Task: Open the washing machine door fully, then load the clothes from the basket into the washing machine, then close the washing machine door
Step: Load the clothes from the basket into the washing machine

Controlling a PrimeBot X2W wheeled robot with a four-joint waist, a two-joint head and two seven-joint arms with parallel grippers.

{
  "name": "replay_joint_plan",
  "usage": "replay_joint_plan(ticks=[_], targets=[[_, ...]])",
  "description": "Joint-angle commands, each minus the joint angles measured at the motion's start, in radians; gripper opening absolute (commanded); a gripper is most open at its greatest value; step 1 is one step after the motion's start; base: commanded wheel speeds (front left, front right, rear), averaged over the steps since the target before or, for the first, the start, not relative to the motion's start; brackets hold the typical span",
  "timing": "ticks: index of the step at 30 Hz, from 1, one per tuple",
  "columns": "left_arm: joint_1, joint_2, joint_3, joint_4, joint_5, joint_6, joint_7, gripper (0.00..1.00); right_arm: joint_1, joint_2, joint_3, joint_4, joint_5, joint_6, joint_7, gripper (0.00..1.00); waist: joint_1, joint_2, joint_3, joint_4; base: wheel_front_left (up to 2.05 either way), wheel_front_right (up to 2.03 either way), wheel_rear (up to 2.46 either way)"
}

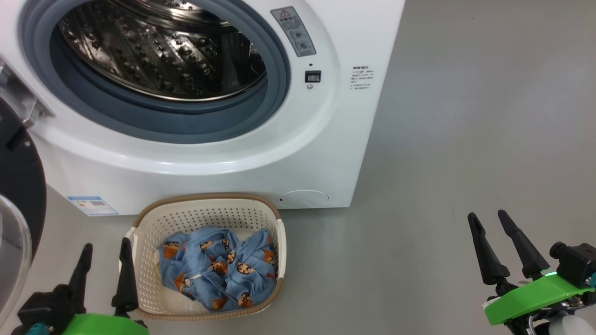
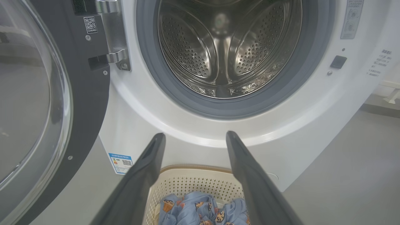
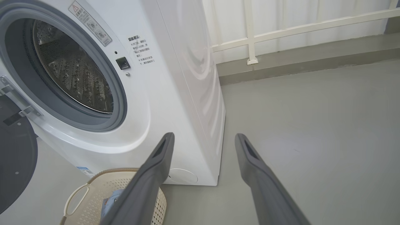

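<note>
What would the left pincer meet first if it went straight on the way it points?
Likely the big white washing machine's front panel, just below its grey-blue rubber gasket; depth is unclear.

The floor (image 1: 465, 139) was smooth, plain grey, lit softly and evenly, with only faint shadows. Along the far side ran a low grey ledge (image 3: 312, 59). Above it a white railing (image 3: 312, 28) on a slim post (image 3: 249, 31) stood before a pale white surface (image 3: 343, 9), wall or curtain I couldn't tell.
</note>
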Motion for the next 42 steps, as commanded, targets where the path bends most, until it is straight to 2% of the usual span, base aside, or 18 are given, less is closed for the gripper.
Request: replay_joint_plan(ticks=[1,16,21,34,42], targets=[[-0.037,0.022,0.029,-0.027,0.008,-0.002,-0.006,1.0,-0.015,-0.012,0.015,-0.026,-0.009,0.002,-0.012,1.0,0.0,0.0,0.003,0.001,0.53,-0.59,0.06],[-0.052,0.001,0.037,-0.001,0.019,-0.002,-0.006,1.0,-0.034,-0.012,0.02,-0.026,-0.009,0.002,-0.012,1.0,0.0,0.0,0.024,0.013,0.06,-0.06,0.0],[-0.057,-0.002,0.011,0.039,0.016,-0.002,-0.006,1.0,-0.043,-0.007,0.028,-0.029,-0.01,0.002,-0.012,1.0,0.0,0.0,0.044,0.01,0.0,0.0,0.0],[-0.166,-0.005,-0.078,0.292,-0.018,-0.002,-0.006,1.0,-0.096,0.017,0.051,-0.036,-0.01,0.002,-0.012,1.0,0.0,0.0,0.158,-0.02,0.0,0.0,0.0],[-0.28,0.011,-0.175,0.461,-0.061,-0.002,-0.006,1.0,-0.141,0.033,0.061,-0.04,-0.01,0.002,-0.012,1.0,0.0,0.0,0.24,-0.044,0.0,0.0,0.0]])
